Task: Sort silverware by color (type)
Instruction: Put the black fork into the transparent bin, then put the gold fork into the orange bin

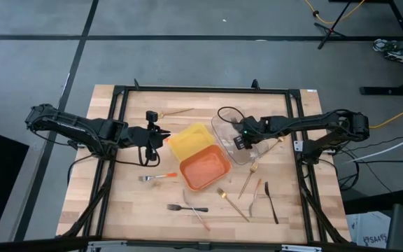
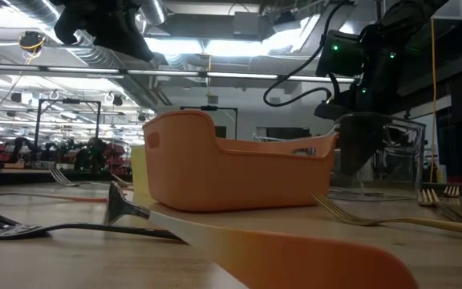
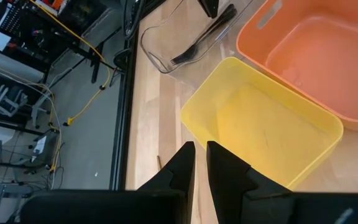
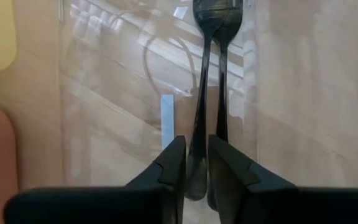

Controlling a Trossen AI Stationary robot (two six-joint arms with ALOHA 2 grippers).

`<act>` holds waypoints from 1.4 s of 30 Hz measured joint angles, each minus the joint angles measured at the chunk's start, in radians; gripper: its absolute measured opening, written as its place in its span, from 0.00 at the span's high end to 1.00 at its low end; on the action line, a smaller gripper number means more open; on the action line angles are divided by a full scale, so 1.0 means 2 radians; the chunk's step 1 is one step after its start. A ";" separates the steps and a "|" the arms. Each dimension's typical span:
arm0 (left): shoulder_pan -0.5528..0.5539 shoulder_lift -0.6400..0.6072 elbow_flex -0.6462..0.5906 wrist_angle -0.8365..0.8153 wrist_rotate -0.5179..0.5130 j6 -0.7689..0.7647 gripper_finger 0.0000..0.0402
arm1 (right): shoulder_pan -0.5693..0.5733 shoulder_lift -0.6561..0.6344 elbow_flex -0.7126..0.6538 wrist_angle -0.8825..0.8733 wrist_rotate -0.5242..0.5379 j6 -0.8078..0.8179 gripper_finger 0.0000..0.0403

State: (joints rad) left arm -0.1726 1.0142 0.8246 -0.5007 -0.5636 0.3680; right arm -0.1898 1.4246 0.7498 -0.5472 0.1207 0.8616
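Note:
My right gripper [image 1: 241, 140] [image 4: 196, 152] reaches down into the clear tray [image 1: 224, 117], where two black forks [image 4: 211, 37] [image 3: 199, 36] lie side by side on its floor. It is part open around the handle of one. My left gripper [image 1: 161, 133] [image 3: 200, 155] hovers shut and empty over the table, just left of the yellow tray [image 1: 189, 140] [image 3: 260, 124]. More silverware lies flat on the wood: a gold fork [image 1: 179, 111] at the far side, an orange-handled fork [image 1: 157, 177], a black fork [image 1: 186, 208], and gold [image 1: 233, 204], orange-handled [image 1: 255, 196] and black [image 1: 271, 203] pieces near the front. My right gripper has one black fork's handle [image 4: 197, 127] between its two fingers. It comes from above, pointing down, and the handle runs through the gap. The fork lies level on the clear tray's floor beside the other black fork; the fingers hide the exact place of contact.
The orange tray [image 1: 205, 169] [image 2: 231, 168] sits against the yellow one, just nearer. A black frame [image 1: 117, 126] borders the wooden table on all sides. Cables trail over the clear tray's far rim [image 1: 229, 110]. Bare wood lies at the near left.

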 joint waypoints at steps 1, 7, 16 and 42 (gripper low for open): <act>0.000 0.000 0.000 0.000 0.000 0.000 0.91 | 0.000 0.000 0.000 0.000 0.000 0.000 0.85; 0.000 0.000 0.000 0.000 0.000 0.000 0.91 | 0.000 0.000 0.010 -0.002 -0.017 0.012 0.85; 0.000 0.000 0.000 0.000 0.000 -0.001 0.91 | 0.000 0.000 0.120 -0.088 -0.025 -0.051 0.86; 0.000 0.000 0.000 0.001 0.000 -0.001 0.91 | 0.000 -0.108 0.262 -0.437 0.013 -0.304 0.86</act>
State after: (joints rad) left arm -0.1722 1.0142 0.8246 -0.4994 -0.5644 0.3656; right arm -0.1902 1.2088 1.2747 -1.4217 0.1460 0.2530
